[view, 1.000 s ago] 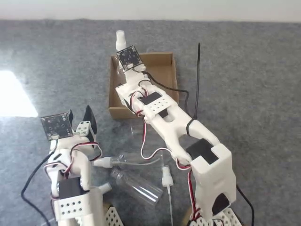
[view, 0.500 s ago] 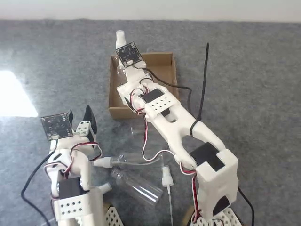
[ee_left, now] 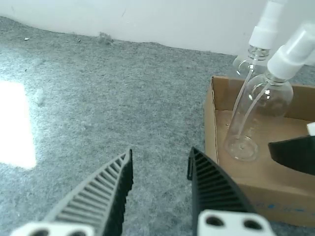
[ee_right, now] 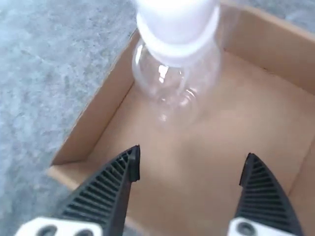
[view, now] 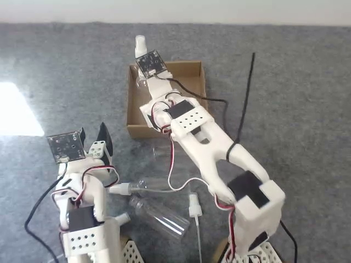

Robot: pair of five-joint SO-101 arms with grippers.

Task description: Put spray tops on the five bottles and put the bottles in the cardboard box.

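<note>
Box: open cardboard, shallow, low walls. Two bottles stand in its far-left corner, both with white spray tops on. One is roughly upright. The other leans, dip tube visible through its clear wall. Rest of the box floor bare.

Right hand: over the box, just on the near side of the standing bottles. Fingers spread wide, nothing between them.

Left hand: off the box's near-left corner, above the tabletop. Fingers spread, nothing held.

Near side of the box, down by the arm bases:
- capped bottle lying on its side
- second bottle lying beside it, apparently without a top
- loose spray top, tube trailing away from the box

Handling, judged:
- Bottles are clear, thin plastic and look empty, so probably very light.
- Smooth round walls: likely to roll when nudged and slip in a loose pinch. A hard squeeze may dent them.
- Best hold is across the body at mid-height, or at the shoulder under the top.
- Once capped they are probably top-heavy. Stood in a low box they tip easily, as the leaning one suggests.
- Spray top: hold by the white head. The tube is thin and bendy and must find the narrow neck.
</note>
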